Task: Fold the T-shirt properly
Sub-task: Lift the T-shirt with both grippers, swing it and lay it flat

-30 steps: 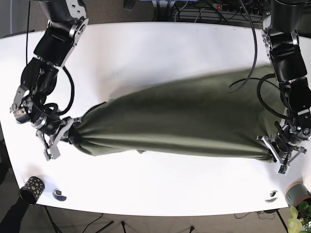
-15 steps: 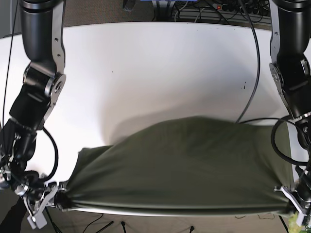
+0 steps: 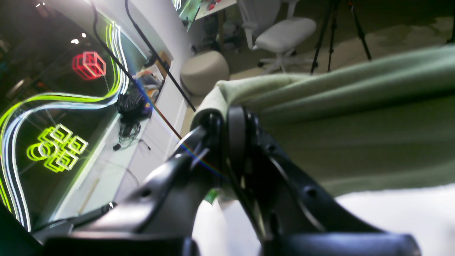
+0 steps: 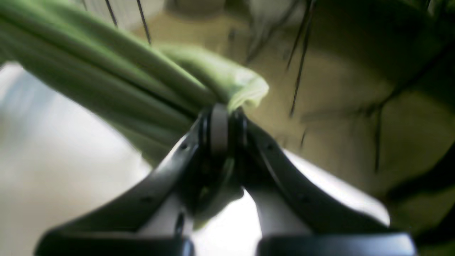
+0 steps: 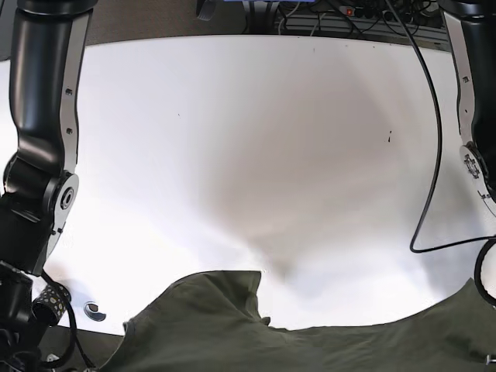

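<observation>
The dark olive T-shirt (image 5: 310, 349) hangs lifted off the white table (image 5: 248, 132) and fills only the bottom edge of the base view. Both grippers are outside the base view. In the left wrist view my left gripper (image 3: 227, 119) is shut on a bunched edge of the T-shirt (image 3: 355, 135), which stretches away to the right. In the right wrist view my right gripper (image 4: 223, 121) is shut on a gathered edge of the T-shirt (image 4: 106, 85), which stretches away to the upper left. That view is blurred.
My right arm (image 5: 43, 155) runs down the left edge of the base view. A black cable (image 5: 434, 186) hangs at the right. A patterned black cup (image 5: 50, 296) and a round metal fitting (image 5: 94, 311) sit near the table's front left corner.
Both grippers have carried the T-shirt up and toward the table's front edge. It has moved from the table's middle to the bottom of the base view, and the grippers have left that view.
</observation>
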Motion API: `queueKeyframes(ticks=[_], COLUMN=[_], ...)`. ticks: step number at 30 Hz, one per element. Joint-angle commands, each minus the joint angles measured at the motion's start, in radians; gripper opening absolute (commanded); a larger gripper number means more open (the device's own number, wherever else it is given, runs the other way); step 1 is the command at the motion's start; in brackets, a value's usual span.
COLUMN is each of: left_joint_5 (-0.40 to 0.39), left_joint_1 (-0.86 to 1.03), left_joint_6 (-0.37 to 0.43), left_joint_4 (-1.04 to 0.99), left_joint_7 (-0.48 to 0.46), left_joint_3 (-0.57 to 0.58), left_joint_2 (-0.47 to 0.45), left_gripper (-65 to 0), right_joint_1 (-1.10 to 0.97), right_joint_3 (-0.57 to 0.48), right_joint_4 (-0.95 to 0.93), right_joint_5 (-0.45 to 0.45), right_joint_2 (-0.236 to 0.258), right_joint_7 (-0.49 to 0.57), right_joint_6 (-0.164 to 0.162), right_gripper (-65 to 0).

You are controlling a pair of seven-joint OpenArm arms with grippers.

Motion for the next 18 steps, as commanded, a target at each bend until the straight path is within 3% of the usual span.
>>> queueKeyframes(ticks=[1,6,11,18], left_joint_5=[0.013,0.011,0.011,0.011], left_joint_1=[0.008,0.205,0.383,0.607], left_joint_6=[0.007,0.007,0.003,-0.063], left_joint_4=[0.037,0.132,0.195,0.246], left_joint_7=[-0.007,-0.009,-0.013,-0.013], left_joint_3=[-0.006,-0.072,-0.129,-0.206], left_joint_2=[-0.010,-0.002,0.036,0.062], left_gripper=[-64.7,-64.9,-64.9,-64.9], right_joint_1=[0.024,-0.152,-0.373,-0.682], right_joint_3=[0.009,0.096,0.115,0.164], right_joint_4=[0.014,0.092,0.193,0.347], right_joint_5=[-0.016,0.050,0.108,0.142], right_joint_2=[0.015,0.015,0.015,-0.002], right_joint_7=[-0.003,-0.044,-0.054,-0.054], right_joint_6=[-0.002,-0.002,-0.002,-0.002], right_gripper=[-63.7,-63.7,-63.7,-63.7])
